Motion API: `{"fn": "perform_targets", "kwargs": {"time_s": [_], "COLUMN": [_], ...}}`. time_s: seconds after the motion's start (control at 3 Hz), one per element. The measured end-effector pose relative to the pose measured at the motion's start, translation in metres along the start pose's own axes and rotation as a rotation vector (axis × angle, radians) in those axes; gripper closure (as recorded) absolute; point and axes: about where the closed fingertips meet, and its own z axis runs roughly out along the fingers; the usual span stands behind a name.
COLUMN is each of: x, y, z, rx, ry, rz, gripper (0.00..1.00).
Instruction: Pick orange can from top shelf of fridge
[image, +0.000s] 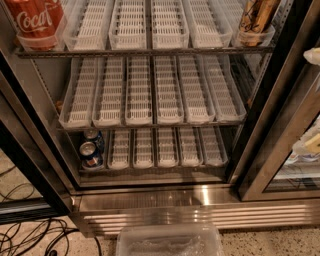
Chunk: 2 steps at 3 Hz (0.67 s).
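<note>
The orange can (256, 17), copper with brown and cream streaks, stands upright in the rightmost lane tray of the top shelf (150, 51), at the upper right of the camera view; its top is cut off by the frame. The fridge (200, 212) stands open in front of me, with tiers of white slotted trays. Only pale parts of my gripper (313, 56) show at the right edge, in front of the right door frame, to the right of the can and lower than it, not touching it.
A red Coca-Cola can (35, 20) stands at the top shelf's left end. Two small blue cans (91, 151) sit at the bottom shelf's left. A black-framed glass door (280, 150) stands at the left. A clear plastic bin (170, 242) and cables (35, 240) lie on the floor.
</note>
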Motion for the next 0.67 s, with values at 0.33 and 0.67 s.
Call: {"fn": "perform_targets", "kwargs": {"time_s": [0.33,0.67], "x": [-0.0186,-0.0187], "y": [0.002,0.002], "z": [-0.0086,-0.0086], "rx": [0.008,0.008], "ry": [-0.126,-0.126], "rz": [0.016,0.016], "gripper": [0.0,0.0]}}
